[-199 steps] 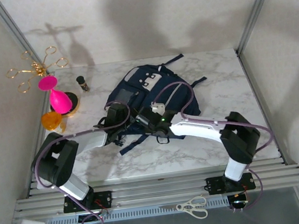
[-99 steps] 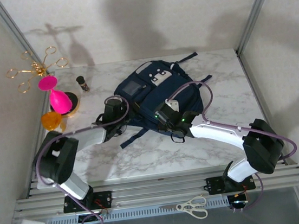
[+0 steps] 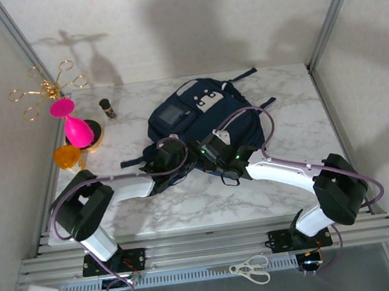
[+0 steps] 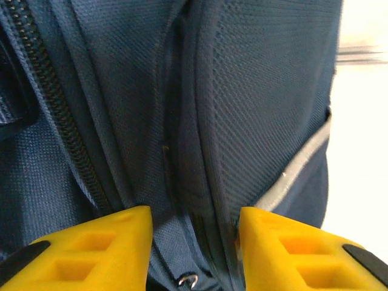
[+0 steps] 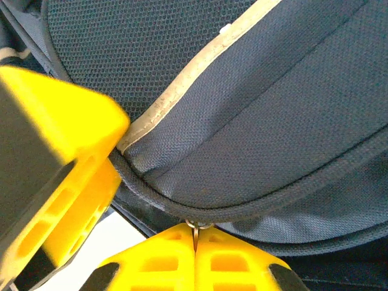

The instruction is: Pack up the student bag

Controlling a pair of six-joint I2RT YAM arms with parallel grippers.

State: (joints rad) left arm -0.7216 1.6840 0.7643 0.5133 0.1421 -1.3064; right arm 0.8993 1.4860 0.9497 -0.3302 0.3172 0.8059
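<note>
Student bag (image 3: 201, 113) flat at mid tabletop (image 3: 304, 174), long axis running near to far, near end meeting both tools. Left tool (image 3: 173, 156) and right tool (image 3: 208, 151) just beside each other there, bag lying beyond them.

Left wrist: left tool (image 4: 194, 242) part spread astride a seam fold; squeezing it or not, cannot tell.

Right wrist: right tool (image 5: 195, 245) pressed together on zip ring (image 5: 195, 227) at the bag's edge. Likely next: drawing the ring along the seam, away from the left tool.
</note>
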